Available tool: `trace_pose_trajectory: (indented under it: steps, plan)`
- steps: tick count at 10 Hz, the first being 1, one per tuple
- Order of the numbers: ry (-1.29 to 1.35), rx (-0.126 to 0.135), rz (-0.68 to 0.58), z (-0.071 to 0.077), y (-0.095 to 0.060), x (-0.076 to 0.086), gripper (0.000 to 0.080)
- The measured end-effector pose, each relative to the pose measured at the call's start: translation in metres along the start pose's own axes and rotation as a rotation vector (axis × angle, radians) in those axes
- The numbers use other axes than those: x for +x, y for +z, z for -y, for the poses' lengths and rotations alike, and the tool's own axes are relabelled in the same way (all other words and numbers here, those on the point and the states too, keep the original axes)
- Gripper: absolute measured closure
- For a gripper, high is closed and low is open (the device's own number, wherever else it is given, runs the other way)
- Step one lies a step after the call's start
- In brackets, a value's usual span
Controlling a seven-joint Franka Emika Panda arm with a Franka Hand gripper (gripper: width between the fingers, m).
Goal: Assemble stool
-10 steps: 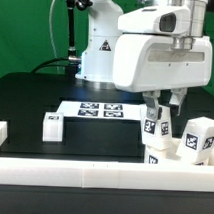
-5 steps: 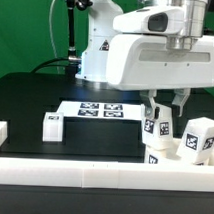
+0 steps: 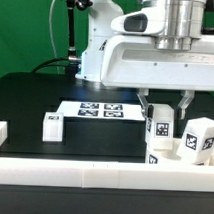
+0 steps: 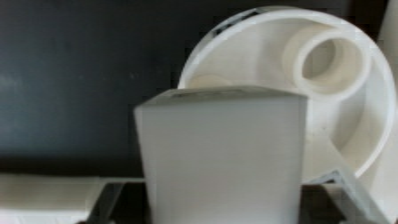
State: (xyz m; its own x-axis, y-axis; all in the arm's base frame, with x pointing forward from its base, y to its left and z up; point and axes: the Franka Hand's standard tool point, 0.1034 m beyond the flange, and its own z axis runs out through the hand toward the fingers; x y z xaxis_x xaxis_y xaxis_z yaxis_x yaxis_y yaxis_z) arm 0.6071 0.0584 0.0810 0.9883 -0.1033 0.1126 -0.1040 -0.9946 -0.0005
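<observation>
While the gripper hangs over the table just behind the white border rail nearest the exterior camera, toward the exterior view's right, its jaws are closed partway on a stool leg. The fingers sit on two opposite sides, the leg's long axis is upright, and its tagged face is turned to that camera.

As I judge it, the coming move turns on how this leg lines up with the seat. In the wrist view the round disc lies beyond the leg's free end, along its long axis, and a ringed socket shows off to one side of the leg, not straight ahead of it. So the leg seems to need a sideways shift before it can go into that socket. Whether leg and seat touch I cannot tell.

In the exterior view a white shape sits just below the held leg, against the long white border rail — probably the seat, though too hidden to be sure. A second leg stands just beside it, further toward the exterior view's right. A third leg lies well apart toward the exterior view's left, beside the marker board.

No container is in view — the one socket that shows is empty.
</observation>
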Motion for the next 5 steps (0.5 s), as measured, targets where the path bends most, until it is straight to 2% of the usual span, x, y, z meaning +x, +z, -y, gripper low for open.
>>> trace_pose_trajectory:
  steps: [2,5]
  plan:
    - [0.185,0.000,-0.002,-0.0008,0.0004,0.0000,0.0462]
    - [0.465,0.013,0.004,-0.0029,0.0008,-0.0002,0.0462]
